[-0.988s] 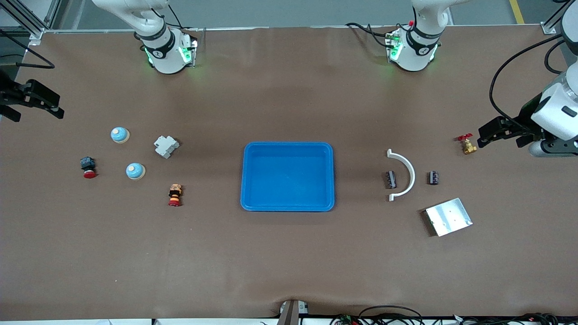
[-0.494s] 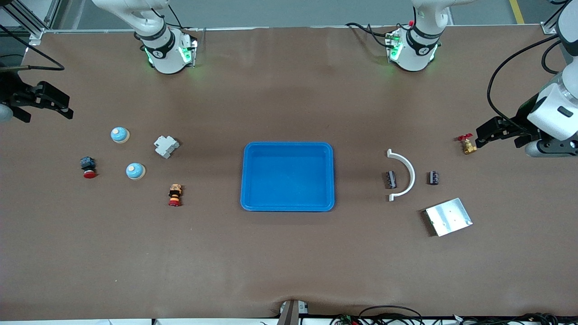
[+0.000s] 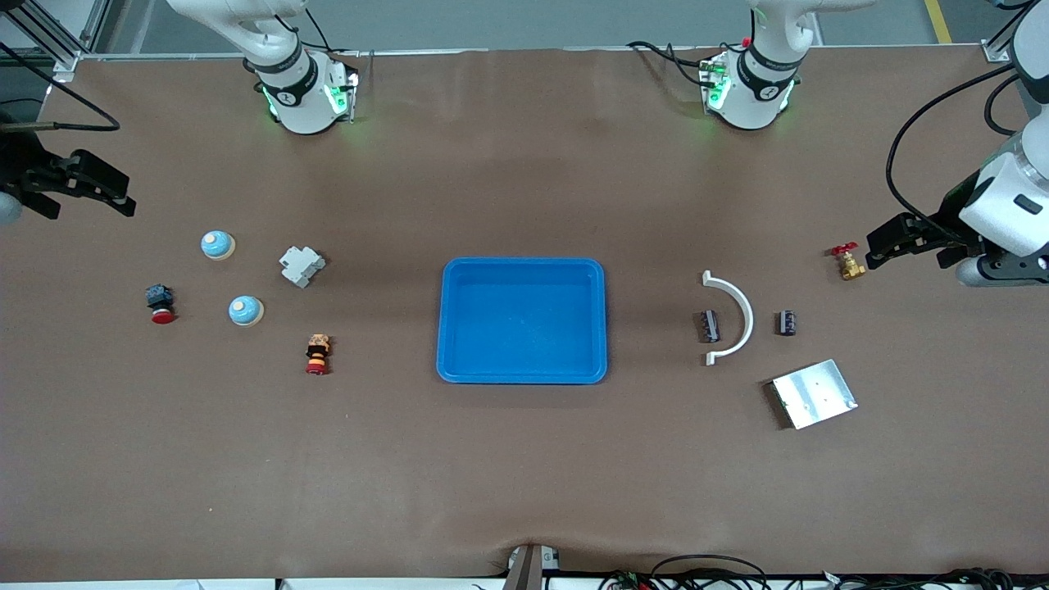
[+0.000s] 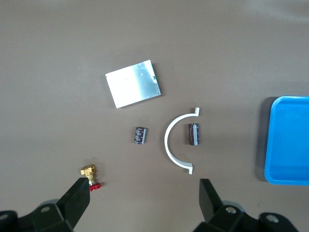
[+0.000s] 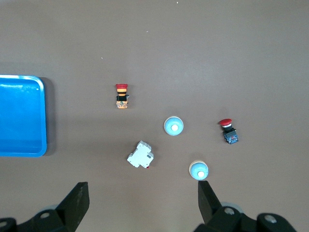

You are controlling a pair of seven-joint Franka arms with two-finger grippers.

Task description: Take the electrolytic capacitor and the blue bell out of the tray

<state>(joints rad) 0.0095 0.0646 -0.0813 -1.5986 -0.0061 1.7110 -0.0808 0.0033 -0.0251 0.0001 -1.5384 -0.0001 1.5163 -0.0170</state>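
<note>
Left gripper: I see its jaws spread wide and holding nothing, up over the table at the left arm's end, well away from the blue tray.
Right gripper: I see it gaping just as wide, empty, over the right arm's end of the table, also well away from the tray.
Capacitors: I count two dark ones lying on the tray's left-arm side. One capacitor sits inside the curve of the white arc piece; the other capacitor lies outside that curve, closer to the left gripper but still apart from it.
Bells: two blue-domed ones on the tray's right-arm side. One bell is farther from the front camera than the tray's middle; the second bell lies about level with it. Neither is under the right gripper.
Brass valve: just beside the left gripper's fingertips in my front view.
Tray contents: I see nothing in it.
</note>
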